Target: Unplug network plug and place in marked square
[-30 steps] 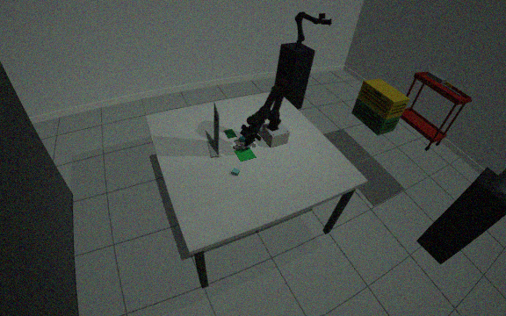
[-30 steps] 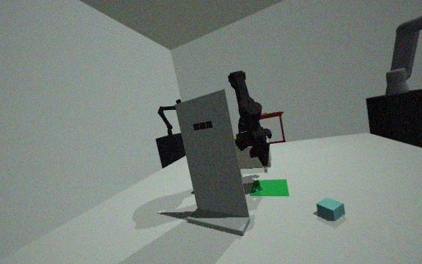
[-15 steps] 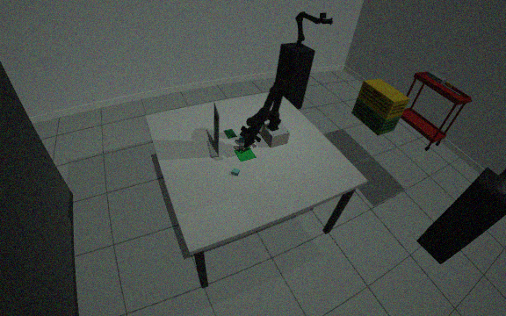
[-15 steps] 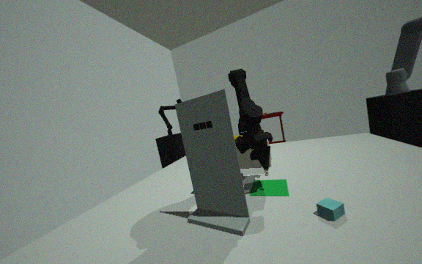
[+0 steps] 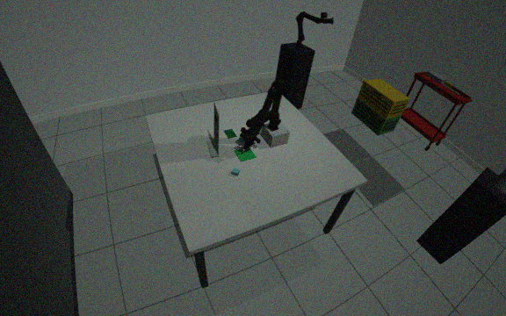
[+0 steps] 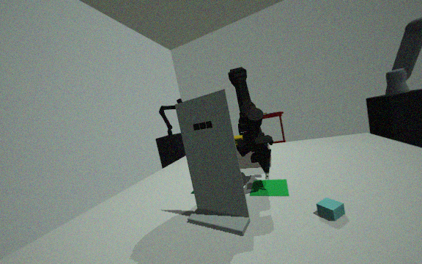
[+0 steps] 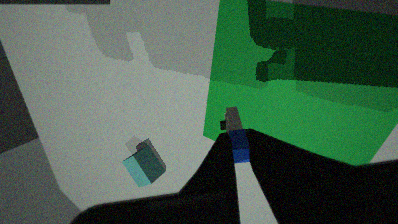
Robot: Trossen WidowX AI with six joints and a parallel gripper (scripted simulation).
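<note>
My gripper [image 5: 243, 149] [image 6: 267, 173] [image 7: 236, 138] points down and is shut on the network plug [image 7: 241, 147]. The plug's blue body sits between the fingertips, its grey end sticks out past them, and a pale cable runs back between the fingers. The plug is above an edge of the bright green marked square [image 5: 249, 156] [image 6: 278, 188] [image 7: 310, 125]; its exact height is hard to tell. The upright grey panel [image 5: 216, 132] [image 6: 215, 165] stands to one side, away from the plug. Its socket face is hidden.
A teal block [image 5: 235, 172] [image 6: 330, 210] [image 7: 145, 165] lies on the table near the green square. A smaller dark green patch [image 5: 229, 133] lies beside the panel. A pale box [image 5: 278, 139] stands under the arm. Crates [image 5: 380, 105] and a red cart [image 5: 424, 125] are beyond the table.
</note>
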